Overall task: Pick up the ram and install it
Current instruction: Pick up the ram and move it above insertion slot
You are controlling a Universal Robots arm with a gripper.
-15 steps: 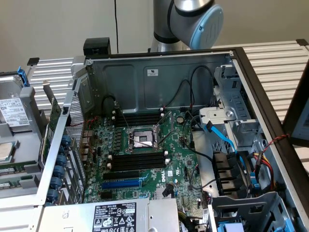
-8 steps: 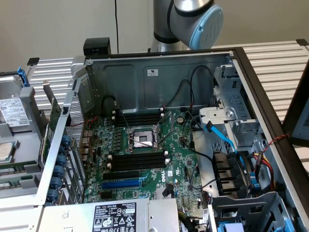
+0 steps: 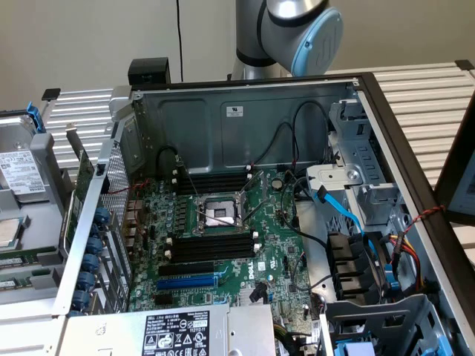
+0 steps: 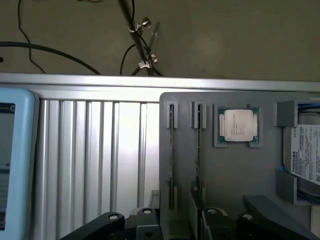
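Two ram sticks stand on edge in a grey holder tray (image 4: 235, 175), seen edge-on as thin strips: one ram (image 4: 171, 150) and a second ram (image 4: 198, 145) beside it. My gripper (image 4: 174, 210) hovers over the tray's near end, open, with its fingers (image 4: 154, 199) on either side of the first ram and not touching it. In the exterior view the same tray (image 3: 44, 148) lies at the left, outside the computer case, with a ram (image 3: 16, 261) lying along it. The black memory slots (image 3: 211, 245) with white end clips sit on the motherboard beside the CPU socket (image 3: 219, 213).
A CPU (image 4: 239, 125) and a hard drive (image 4: 305, 155) also rest in the tray. The open case's walls (image 3: 245, 119), cables (image 3: 349, 215), drive cages (image 3: 371, 274) and blue expansion slot (image 3: 189, 280) crowd the motherboard. A ribbed metal tabletop (image 4: 95, 160) lies beside the tray.
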